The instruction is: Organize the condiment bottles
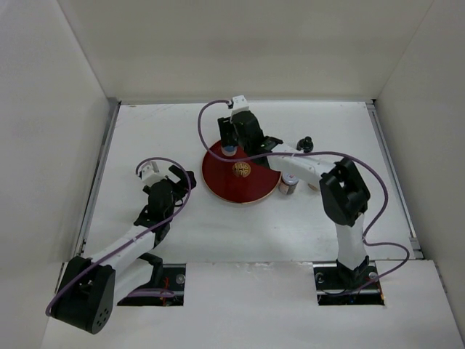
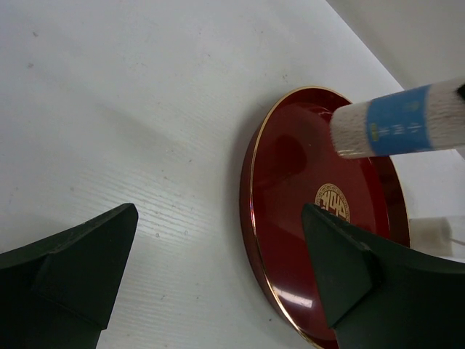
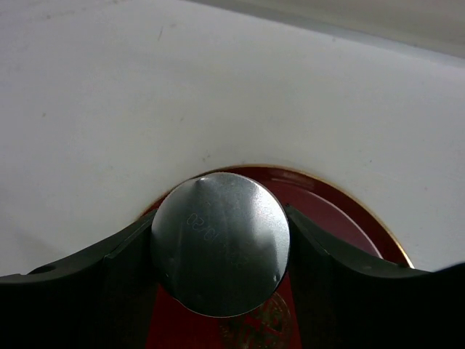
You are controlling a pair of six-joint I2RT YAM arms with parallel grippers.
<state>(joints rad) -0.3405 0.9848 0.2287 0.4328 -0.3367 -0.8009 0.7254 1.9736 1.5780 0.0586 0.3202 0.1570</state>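
**Bottle Near the Tray's Rim**

My right hand (image 3: pixel 220 233) was closed on the blue-banded white bottle (image 2: pixel 396 129) over the red tray (image 2: pixel 290 167), near its far edge. Released on the rim, it could have toppled. My left hand (image 2: pixel 219 211) hung open, empty. I couldn't tell whether the base touched, and my right arm (image 1: pixel 305 163) half hid the other bottles (image 1: pixel 288 185).

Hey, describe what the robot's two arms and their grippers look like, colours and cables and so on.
Left arm and right arm have white tubular links with bulky black joints. A purple cable loops along each. The left gripper and right gripper have matte black, wedge-shaped fingers. No markings visible.
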